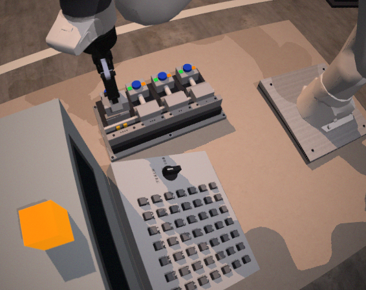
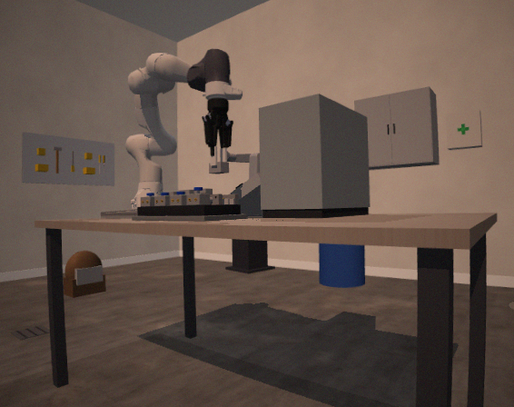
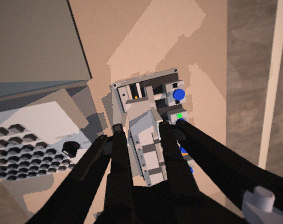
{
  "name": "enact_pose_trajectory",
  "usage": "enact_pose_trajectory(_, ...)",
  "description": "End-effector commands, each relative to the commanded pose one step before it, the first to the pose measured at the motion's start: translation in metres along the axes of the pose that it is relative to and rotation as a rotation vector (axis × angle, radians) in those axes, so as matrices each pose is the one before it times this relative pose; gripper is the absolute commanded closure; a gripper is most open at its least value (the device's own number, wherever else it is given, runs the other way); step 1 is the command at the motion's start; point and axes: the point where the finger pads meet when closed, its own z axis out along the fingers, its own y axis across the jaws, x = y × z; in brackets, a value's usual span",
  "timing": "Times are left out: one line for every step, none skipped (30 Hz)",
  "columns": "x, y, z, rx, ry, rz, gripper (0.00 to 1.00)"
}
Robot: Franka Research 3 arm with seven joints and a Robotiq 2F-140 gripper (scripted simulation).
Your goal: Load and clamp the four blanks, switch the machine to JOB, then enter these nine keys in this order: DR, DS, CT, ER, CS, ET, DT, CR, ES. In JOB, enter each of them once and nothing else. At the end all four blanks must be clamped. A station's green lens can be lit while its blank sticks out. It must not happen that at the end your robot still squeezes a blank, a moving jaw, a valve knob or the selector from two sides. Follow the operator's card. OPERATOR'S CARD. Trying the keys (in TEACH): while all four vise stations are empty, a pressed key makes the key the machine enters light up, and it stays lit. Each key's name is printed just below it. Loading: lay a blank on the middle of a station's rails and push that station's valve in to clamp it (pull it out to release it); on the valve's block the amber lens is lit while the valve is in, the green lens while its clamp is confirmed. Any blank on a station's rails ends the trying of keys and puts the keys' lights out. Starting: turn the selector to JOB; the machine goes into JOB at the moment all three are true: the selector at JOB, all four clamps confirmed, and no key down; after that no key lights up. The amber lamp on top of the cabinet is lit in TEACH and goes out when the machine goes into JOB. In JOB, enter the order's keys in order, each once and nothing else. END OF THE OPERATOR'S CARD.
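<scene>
My gripper (image 1: pixel 112 97) is shut on a grey blank (image 1: pixel 117 105) and holds it over the leftmost station of the vise fixture (image 1: pixel 161 110). In the side view the blank (image 2: pixel 218 167) hangs clear above the fixture (image 2: pixel 188 204). The wrist view shows the blank (image 3: pixel 147 145) between my fingers, above the rails. The other three stations each hold a blank (image 1: pixel 147 109), (image 1: pixel 176 100), (image 1: pixel 202 90). Their blue valves (image 1: pixel 136 84) have green lenses (image 1: pixel 129 87) and amber lenses (image 1: pixel 143 83) lit. The leftmost valve is mostly hidden behind my fingers. The amber lamp (image 1: pixel 45 224) on the cabinet is lit.
The keypad panel (image 1: pixel 187 223) with several rows of dark, unlit keys lies in front of the fixture, with the black selector knob (image 1: pixel 171 169) at its top. The grey cabinet (image 1: pixel 32 194) stands at the left. The arm's base plate (image 1: pixel 313 110) is at the right.
</scene>
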Motion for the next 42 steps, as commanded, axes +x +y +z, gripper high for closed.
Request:
enact_pose_trajectory(0.00044,0.00171,-0.00233,-0.00137,0.00078,-0.05989,1.00)
enact_pose_trajectory(0.00000,0.00000,0.00000,0.00000,0.00000,0.00000,1.00)
enact_pose_trajectory(0.00000,0.00000,0.00000,0.00000,0.00000,-0.00003,1.00)
enact_pose_trajectory(0.00001,0.00001,-0.00001,0.00000,0.00000,-0.00020,1.00)
enact_pose_trajectory(0.00002,0.00001,-0.00002,0.00000,-0.00001,-0.00050,1.00)
enact_pose_trajectory(0.00003,0.00002,-0.00004,-0.00001,-0.00002,-0.00090,1.00)
enact_pose_trajectory(0.00004,0.00004,-0.00005,-0.00001,-0.00003,-0.00137,1.00)
enact_pose_trajectory(0.00006,0.00005,-0.00007,-0.00001,-0.00004,-0.00189,1.00)
enact_pose_trajectory(0.00008,0.00006,-0.00010,-0.00002,-0.00005,-0.00243,1.00)
enact_pose_trajectory(0.00010,0.00008,-0.00012,-0.00002,-0.00006,-0.00296,1.00)
enact_pose_trajectory(0.00011,0.00009,-0.00014,-0.00002,-0.00007,-0.00348,1.00)
enact_pose_trajectory(0.00013,0.00011,-0.00016,-0.00003,-0.00007,-0.00395,1.00)
enact_pose_trajectory(0.00000,0.00000,0.00000,0.00000,0.00000,0.00000,1.00)
enact_pose_trajectory(0.00000,0.00000,0.00000,0.00000,0.00000,0.00000,1.00)
enact_pose_trajectory(0.00014,0.00012,-0.00017,-0.00003,-0.00008,-0.00436,1.00)
enact_pose_trajectory(0.00015,0.00013,-0.00019,-0.00003,-0.00009,-0.00471,1.00)
enact_pose_trajectory(0.00016,0.00014,-0.00020,-0.00003,-0.00009,-0.00497,1.00)
enact_pose_trajectory(0.00016,0.00015,-0.00021,-0.00003,-0.00010,-0.00516,1.00)
enact_pose_trajectory(0.00016,0.00015,-0.00021,-0.00003,-0.00010,-0.00525,1.00)
enact_pose_trajectory(0.00016,0.00015,-0.00021,-0.00003,-0.00010,-0.00524,1.00)
enact_pose_trajectory(0.00016,0.00015,-0.00021,-0.00003,-0.00009,-0.00515,1.00)
enact_pose_trajectory(0.00020,0.00019,-0.00026,-0.00002,-0.00006,-0.00352,1.00)
enact_pose_trajectory(0.00029,0.00027,-0.00037,0.00000,0.00000,0.00000,1.00)
enact_pose_trajectory(0.00027,0.00025,-0.00035,0.00000,0.00000,0.00000,1.00)
enact_pose_trajectory(0.00024,0.00023,-0.00031,0.00000,0.00000,0.00000,1.00)
enact_pose_trajectory(0.00021,0.00020,-0.00027,0.00000,0.00000,0.00000,1.00)
enact_pose_trajectory(0.00018,0.00017,-0.00023,0.00000,0.00000,0.00000,1.00)
enact_pose_trajectory(0.00015,0.00014,-0.00019,0.00000,0.00000,0.00000,1.00)
enact_pose_trajectory(0.00011,0.00011,-0.00015,0.00000,0.00000,0.00000,1.00)
enact_pose_trajectory(0.00000,0.00000,0.00000,0.00000,0.00000,0.00000,1.00)
enact_pose_trajectory(0.00000,0.00000,0.00000,0.00000,0.00000,0.00000,1.00)
enact_pose_trajectory(0.00008,0.00008,-0.00011,0.00000,0.00000,0.00000,1.00)
enact_pose_trajectory(0.00005,0.00005,-0.00007,0.00000,0.00000,0.00000,1.00)
enact_pose_trajectory(0.00003,0.00003,-0.00004,0.00000,0.00000,0.00000,1.00)
enact_pose_trajectory(0.00001,0.00001,-0.00002,0.00000,0.00000,0.00000,1.00)
enact_pose_trajectory(0.00000,0.00000,0.00000,0.00000,0.00000,0.00000,1.00)
enact_pose_trajectory(0.00000,0.00000,0.00000,0.00000,0.00000,0.00000,1.00)
enact_pose_trajectory(0.00000,0.00000,0.00000,0.00000,0.00000,0.00000,1.00)
enact_pose_trajectory(0.00000,0.00000,0.00000,0.00000,0.00000,0.00000,1.00)
enact_pose_trajectory(0.00000,0.00000,0.00000,0.00000,0.00000,0.00000,1.00)
enact_pose_trajectory(0.00000,0.00000,0.00000,0.00000,0.00000,0.00000,1.00)
enact_pose_trajectory(0.00000,0.00000,0.00000,0.00000,0.00000,0.00000,1.00)
